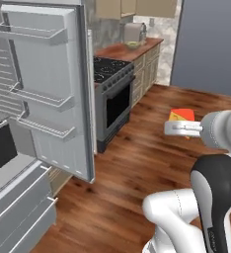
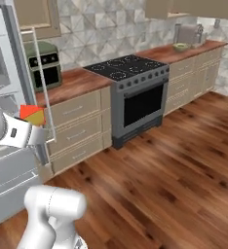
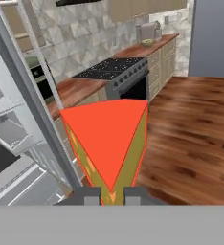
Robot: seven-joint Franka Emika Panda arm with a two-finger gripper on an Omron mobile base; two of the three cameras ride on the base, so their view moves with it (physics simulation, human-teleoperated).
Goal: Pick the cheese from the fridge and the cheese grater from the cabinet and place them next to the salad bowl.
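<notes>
Claw (image 3: pixel 109 194): clenched on the cheese (image 3: pixel 106 143), a finger on each side of the wedge's narrow end; it was raised above the wood floor (image 1: pixel 137 163)
Cheese: stood out past the fingertips, red-orange face toward the hand camera, yellow rind along its edges
Fridge (image 1: pixel 48 99): just left of the claw in the left base view, door swung open, its wire racks bare
Oven (image 2: pixel 140 102): beyond the claw, black-fronted, set between tan drawer fronts (image 2: pixel 82 126)
Salad bowl (image 2: pixel 180 47): far ahead of the claw on the wood counter (image 2: pixel 194 48), beside a tall grey appliance (image 2: pixel 188 34)
Toaster oven (image 2: pixel 44 65): on the counter near the fridge door's edge
</notes>
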